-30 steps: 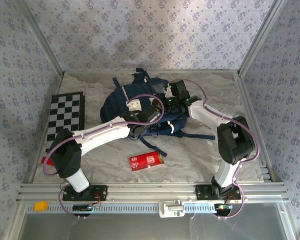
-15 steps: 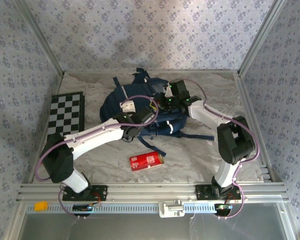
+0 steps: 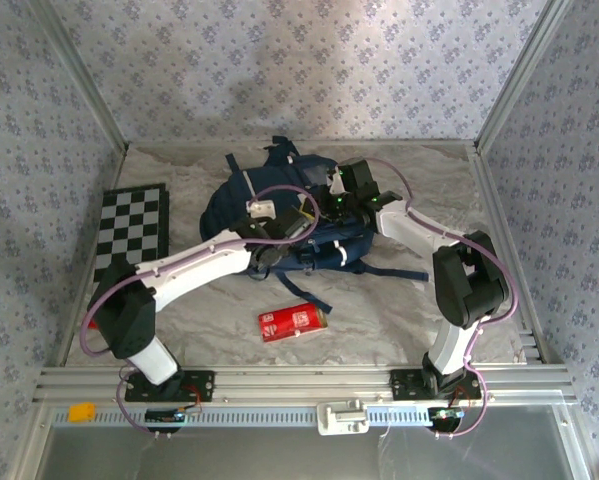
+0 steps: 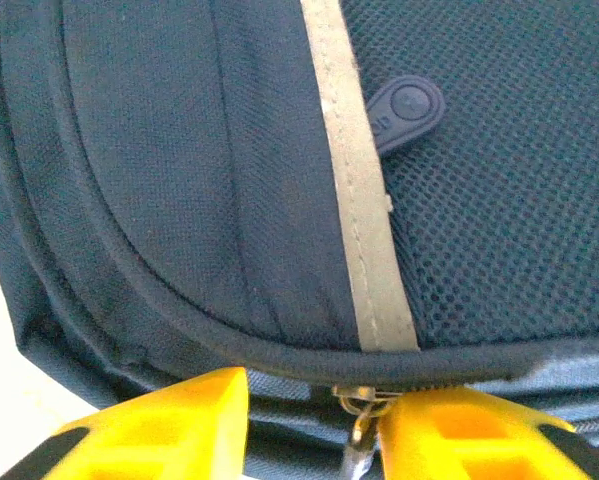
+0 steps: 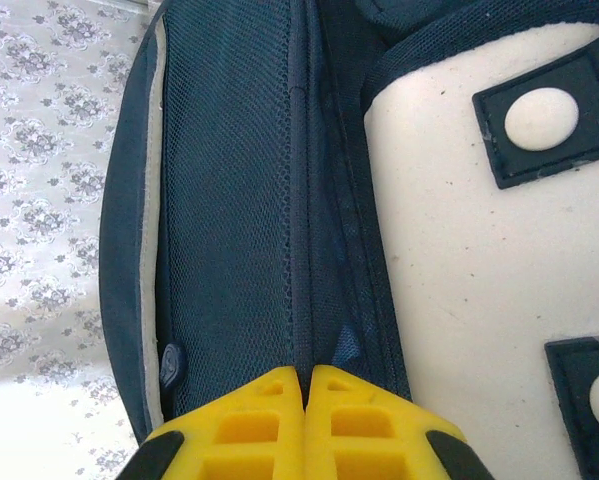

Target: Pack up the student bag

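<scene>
Bag: your large navy blue fabric backpack (image 3: 234,205) lies mid-table, towards 12 o'clock.
Left claw (image 4: 312,395): jaws apart at the bag's 6 o'clock edge, with a small metal zip pull (image 4: 357,440) between them.
Right claw (image 5: 306,385): jaws closed together at a bag seam; you cannot tell whether fabric is pinched.

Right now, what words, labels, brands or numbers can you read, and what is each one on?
Red pack: white markings, too small to read.
Rubber tab on the bag: embossed mark, too blurred to read.
No text here can be read.
</scene>
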